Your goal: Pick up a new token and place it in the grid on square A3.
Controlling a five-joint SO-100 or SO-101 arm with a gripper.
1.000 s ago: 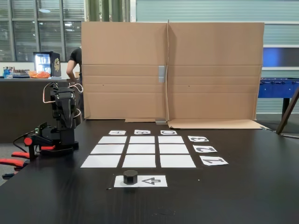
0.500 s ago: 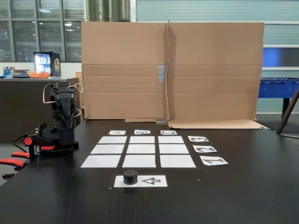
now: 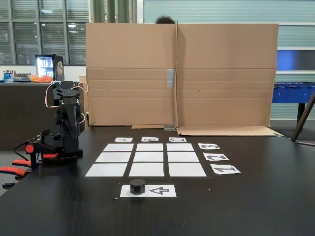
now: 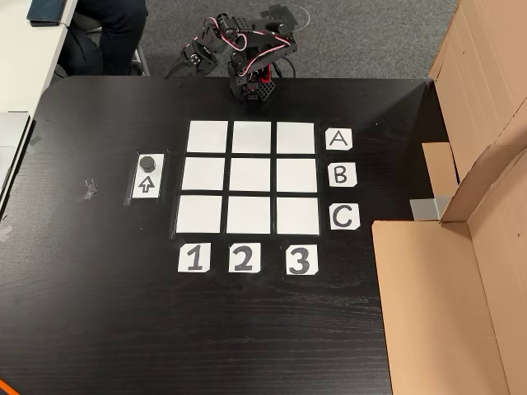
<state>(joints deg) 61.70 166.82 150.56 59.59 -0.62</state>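
- The tool (image 3: 61, 91) sits folded up on its arm at the left of the fixed view, well above the desk (image 3: 256, 196). In the other view the same tool (image 4: 226, 37) is tucked at the top centre of the frame, just beyond the grid's top edge. I cannot tell whether its fingers stand wide or narrow; it carries nothing that I can see.
- The grid (image 4: 251, 177) lies mid-frame in the other view, nine white cells, all bare. Letter labels run down its right side and number labels along its bottom.
- Square A3 (image 4: 296, 137) is the top-right cell in the other view, level with "A" and above "3". In the fixed view it is the far-left cell (image 3: 118, 147), the corner nearest the arm's base.
- The token (image 4: 148, 162) rests on the upper end of the arrow sheet (image 4: 146, 186), left of the grid in the other view. In the fixed view the token (image 3: 137, 186) sits at lower centre, on the left end of that sheet, in front of the grid.
- The move ahead, as I judge it, turns on this: the token lies down and to the left of the tool in the other view, on the side of the grid away from square A3. It is squat with no clear long axis, so any approach angle should do.
- Nothing of the task looks done yet.
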